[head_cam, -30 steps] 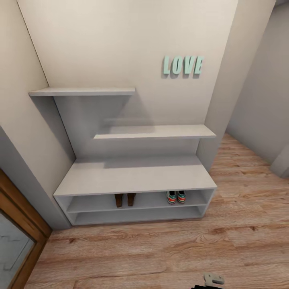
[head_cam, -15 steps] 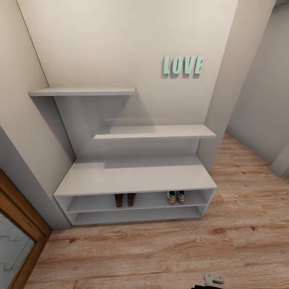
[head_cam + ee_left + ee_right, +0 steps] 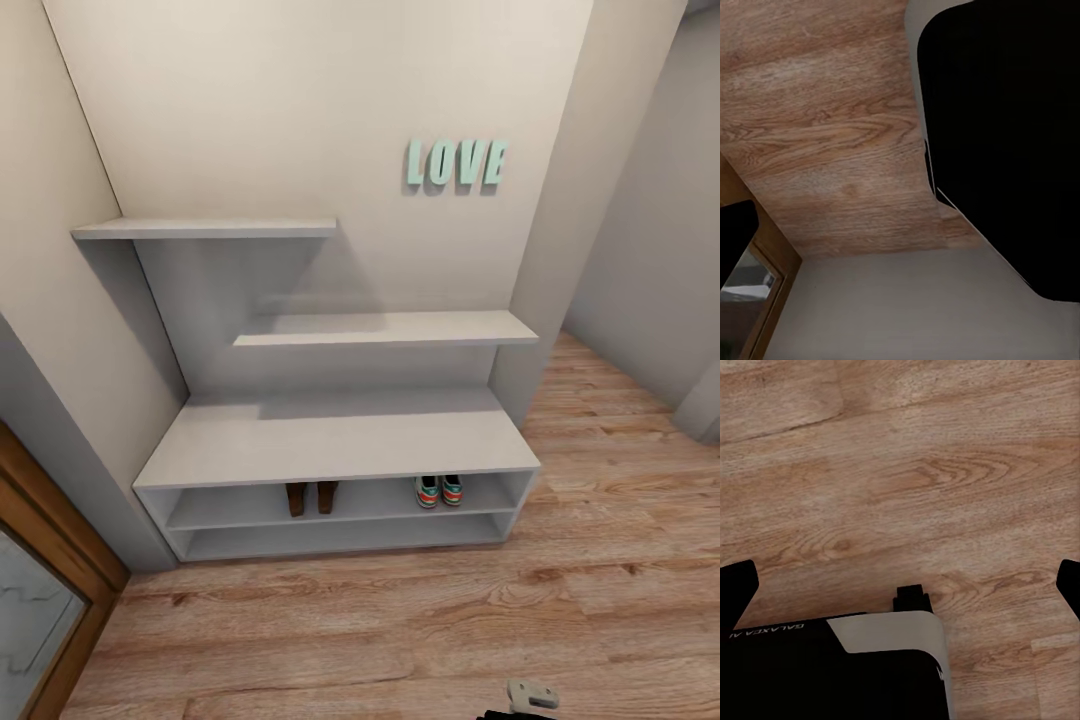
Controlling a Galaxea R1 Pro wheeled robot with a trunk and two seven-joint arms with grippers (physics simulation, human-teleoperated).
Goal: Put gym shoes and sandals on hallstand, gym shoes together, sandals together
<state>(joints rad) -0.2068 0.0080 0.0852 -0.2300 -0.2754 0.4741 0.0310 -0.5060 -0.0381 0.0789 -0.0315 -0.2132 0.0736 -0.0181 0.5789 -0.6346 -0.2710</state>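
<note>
Both sandals and both gym shoes sit paired on the hallstand's upper shelf, floor bare, task apparently complete; right end effector spread wide and empty, left one's state undeterminable.

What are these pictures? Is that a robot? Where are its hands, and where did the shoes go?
Yes, a robot took them, inside a computer-made world. It rolls on wheels and has two arms with pinching grippers instead of hands.

The big picture comes from a camera on its head. It looks at a pale hallstand against the wall, with mint LOVE letters above. On the upper shelf slot stand the two brown sandals, side by side, and further right the two gym shoes, also side by side.

The other two pictures come from cameras on its wrists. They look at the wooden corridor floor. In the right wrist picture, the two dark tips at the edges are the right gripper, wide apart and holding nothing. The left wrist picture is too dark to judge that gripper.
</note>
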